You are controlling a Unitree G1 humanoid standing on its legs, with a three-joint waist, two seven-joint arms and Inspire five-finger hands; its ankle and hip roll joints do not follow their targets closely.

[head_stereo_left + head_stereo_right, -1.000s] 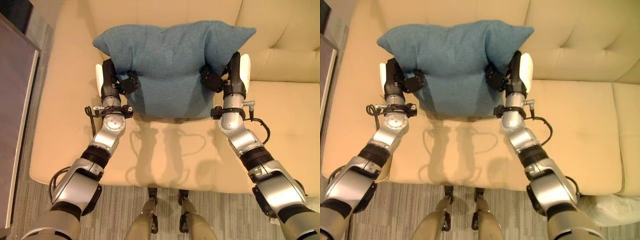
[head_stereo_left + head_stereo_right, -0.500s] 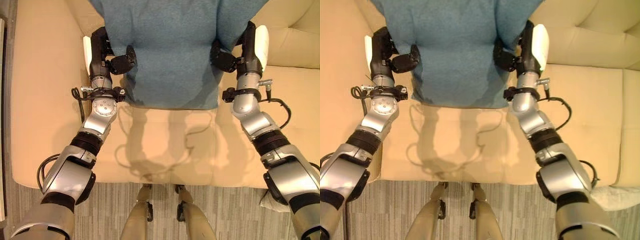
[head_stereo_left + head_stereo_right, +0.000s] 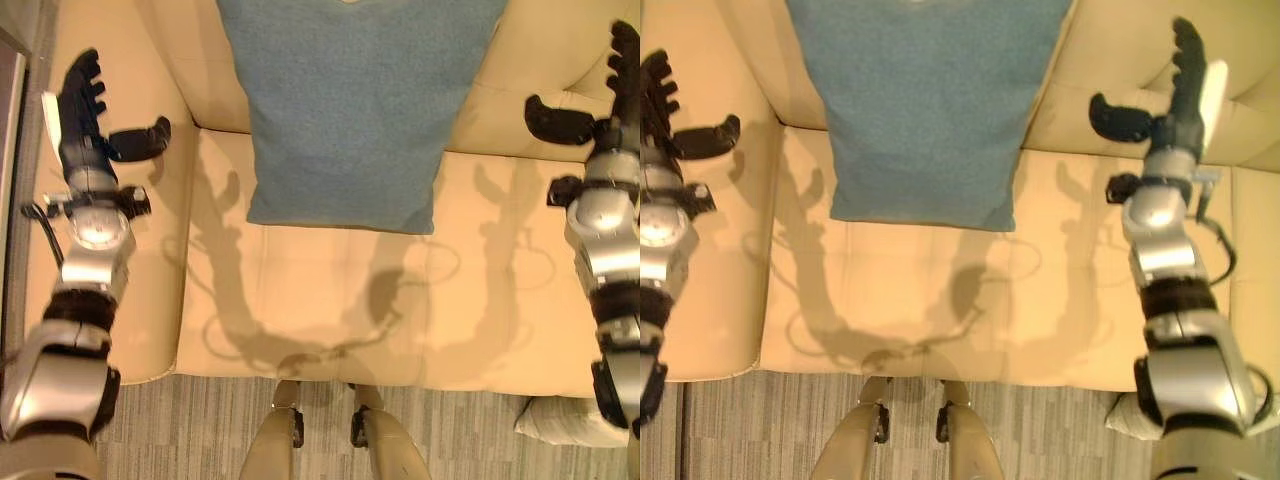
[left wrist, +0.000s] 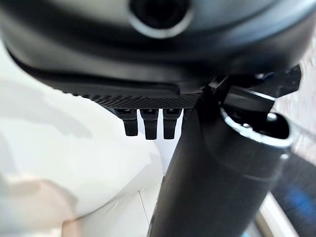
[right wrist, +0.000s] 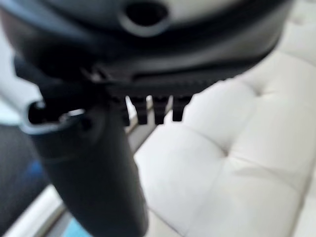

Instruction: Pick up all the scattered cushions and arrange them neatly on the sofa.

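Near edge: grey carpet floor (image 3: 200,420) runs along the front of the sofa. A pale cushion (image 3: 560,425) lies on the floor at the robot's right, just beside the sofa front, partly hidden by the right arm; likely one of the scattered ones

Mid: cream sofa (image 3: 320,310), seat bare in front. Left hand (image 3: 85,115) is over the sofa's left arm, fingers straight, thumb spread toward the seat, holding nothing. Right hand (image 3: 1170,100) is over the seat-to-backrest seam on the right, fingers straight, thumb out, likewise empty. Both wrist views agree: fingers extended, pale upholstery beyond them. Both hands well apart from the blue cushion

Far: blue cushion (image 3: 345,100) stands against the backrest, lower edge resting on the seat, upper part running out of view. It sits roughly square to the seat, a little left of the seat's middle, touching nothing but the sofa

Judgement: placing step for the blue cushion looks finished; it is released and leaning stably. Next step is probably the pale cushion on the floor. That calls for turning or stepping right and lowering, bringing both released hands to its sides, then lifting it to the free backrest stretch beside the blue one
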